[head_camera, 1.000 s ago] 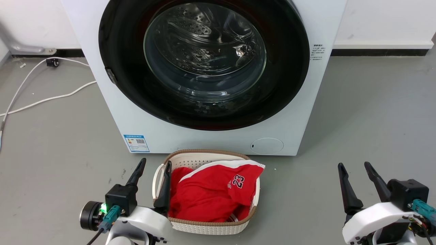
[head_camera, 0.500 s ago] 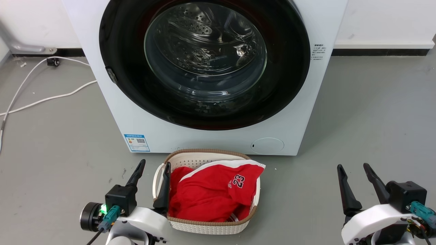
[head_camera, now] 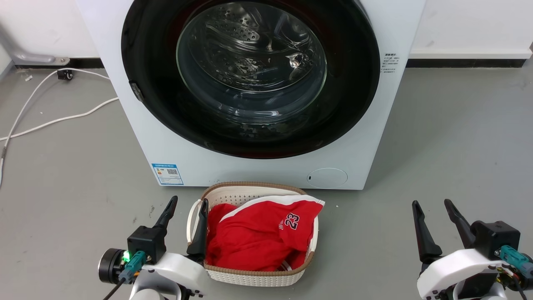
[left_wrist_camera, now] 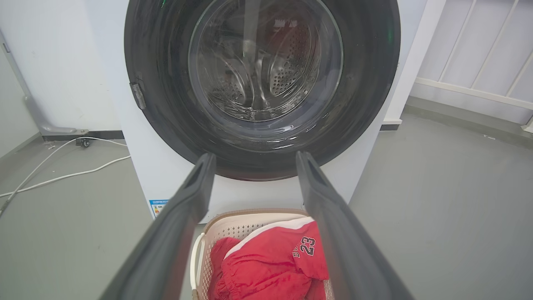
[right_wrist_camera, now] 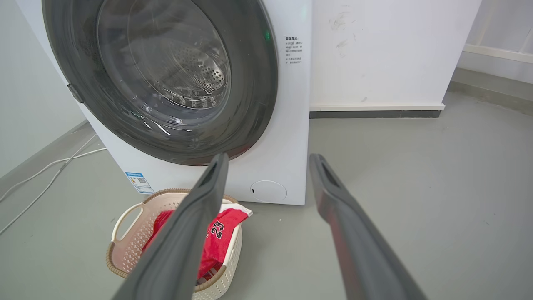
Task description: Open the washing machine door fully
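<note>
Two pincers, neither one on the job yet. Far left, a white cable (head_camera: 50,121) trails over the floor. Next, the left pincer (head_camera: 188,201) sits low with its fingers spread and nothing between them, one finger just beside the handle of the laundry basket (head_camera: 254,277). The basket holds a red jersey (head_camera: 258,237) and stands right in front of the washing machine (head_camera: 166,141). Above it, dead centre, the washing machine door (head_camera: 349,83) — black ring, glass bowl — looks flush against the white front, so shut by my reading, with a small grey tab (head_camera: 135,92) on its left edge. Over on the right, the right pincer (head_camera: 431,203) hangs spread and empty too, well apart from the door. Progress, as I judge it: nothing done — reaching the door, gripping it and swinging it wide are all to come.
</note>
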You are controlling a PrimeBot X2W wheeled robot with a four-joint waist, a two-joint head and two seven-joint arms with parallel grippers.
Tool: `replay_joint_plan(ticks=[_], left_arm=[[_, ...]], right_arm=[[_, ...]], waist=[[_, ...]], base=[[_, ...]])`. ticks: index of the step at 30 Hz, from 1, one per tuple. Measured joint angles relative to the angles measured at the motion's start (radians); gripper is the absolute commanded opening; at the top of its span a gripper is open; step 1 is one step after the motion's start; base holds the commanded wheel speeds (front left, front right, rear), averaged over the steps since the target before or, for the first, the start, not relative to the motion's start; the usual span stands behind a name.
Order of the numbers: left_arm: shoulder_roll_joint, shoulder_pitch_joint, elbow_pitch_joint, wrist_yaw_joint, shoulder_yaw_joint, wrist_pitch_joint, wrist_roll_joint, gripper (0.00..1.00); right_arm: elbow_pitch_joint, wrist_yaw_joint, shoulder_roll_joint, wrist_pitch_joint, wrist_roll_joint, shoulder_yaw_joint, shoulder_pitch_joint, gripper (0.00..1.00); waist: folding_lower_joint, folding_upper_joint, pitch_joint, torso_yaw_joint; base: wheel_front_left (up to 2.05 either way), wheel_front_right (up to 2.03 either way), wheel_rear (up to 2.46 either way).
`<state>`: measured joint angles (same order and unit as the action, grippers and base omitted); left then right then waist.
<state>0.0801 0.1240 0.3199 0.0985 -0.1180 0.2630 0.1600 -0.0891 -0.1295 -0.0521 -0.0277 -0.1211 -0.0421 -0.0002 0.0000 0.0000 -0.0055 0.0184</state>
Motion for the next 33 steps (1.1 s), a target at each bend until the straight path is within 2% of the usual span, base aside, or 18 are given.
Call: replay_joint_plan(ticks=[1, 2, 3, 9, 15, 20, 29, 32, 33], left_arm=[[0.000, 0.000, 0.000, 0.000, 0.001, 0.000, 0.000, 1.00], [-0.001, 0.000, 0.000, 0.003, 0.002, 0.000, 0.000, 1.00], [-0.001, 0.000, 0.000, 0.003, 0.002, 0.000, 0.000, 1.00], [-0.003, 0.004, -0.001, 0.006, 0.006, 0.000, -0.006, 1.00], [-0.007, 0.004, -0.002, 0.007, 0.010, 0.000, -0.007, 1.00], [-0.011, 0.004, -0.005, 0.007, 0.010, 0.000, -0.007, 1.00], [-0.015, 0.010, -0.016, 0.009, 0.006, 0.000, -0.007, 1.00], [-0.017, 0.017, -0.025, 0.012, 0.007, 0.000, -0.007, 1.00], [-0.017, 0.019, -0.029, 0.012, 0.008, 0.000, -0.007, 1.00]], right_arm=[[0.000, 0.000, 0.000, -0.001, 0.000, 0.000, 0.000, 1.00], [0.000, 0.000, 0.000, -0.001, 0.000, 0.001, 0.000, 0.45], [0.000, 0.000, 0.000, -0.001, -0.002, 0.003, -0.001, 0.00], [0.019, 0.000, 0.000, 0.002, -0.012, 0.004, -0.012, 0.00], [0.030, 0.000, 0.000, 0.015, -0.108, -0.034, -0.013, 0.00], [-0.005, 0.000, 0.000, 0.025, -0.415, -0.101, -0.032, 0.00], [-0.134, 0.000, 0.001, 0.039, -1.170, -0.200, -0.106, 0.00], [-0.171, 0.000, 0.001, 0.048, -1.395, -0.237, -0.143, 0.00], [-0.181, 0.000, 0.001, 0.051, -1.437, -0.250, -0.155, 0.00]], waist=[[0.0000, 0.0000, 0.000, 0.000], [0.0000, 0.0000, 0.000, 0.000], [0.0000, 0.0000, 0.000, 0.000], [0.0000, 0.0000, 0.000, 0.002], [0.0000, 0.0000, -0.002, 0.007], [0.0000, 0.0000, -0.001, 0.011], [0.0000, 0.0000, 0.018, 0.017], [0.0000, 0.0000, 0.029, 0.019], [0.0000, 0.0000, 0.034, 0.019]], base=[[0.00, 0.00, 0.00], [0.00, 0.00, 0.00], [0.00, 0.00, 0.00], [0.00, 0.00, 0.00], [0.00, 0.00, 0.00], [0.00, 0.00, 0.00], [0.00, 0.00, 0.00], [0.00, 0.00, 0.00], [0.00, 0.00, 0.00]])
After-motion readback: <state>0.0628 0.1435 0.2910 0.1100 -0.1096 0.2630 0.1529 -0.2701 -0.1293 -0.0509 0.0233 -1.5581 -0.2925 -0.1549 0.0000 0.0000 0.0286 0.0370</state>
